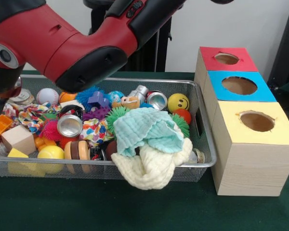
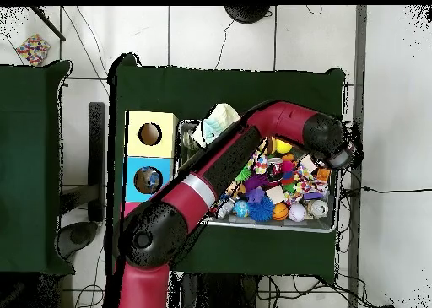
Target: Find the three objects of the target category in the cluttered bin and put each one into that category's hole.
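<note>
Search step: arm [image 1: 86, 43] reaches across bin [image 1: 202, 161]; hand [image 2: 344, 151] at its end, grip state cannot tell. Target category unclear; sorting boxes [image 1: 253, 144] right beside the bin. Next: pick one item.

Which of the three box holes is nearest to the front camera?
The hole in the yellow-topped box; the blue-topped box and red-topped box stand behind it.

The red and black arm [image 2: 221, 171] stretches slantwise over the bin [image 2: 278, 225], its far end at the bin's right side. Pale cloths [image 2: 216, 121] bulge over the top-left rim, and beside them sits the box [image 2: 150, 162], yellow and blue tops, each probably holed.
</note>
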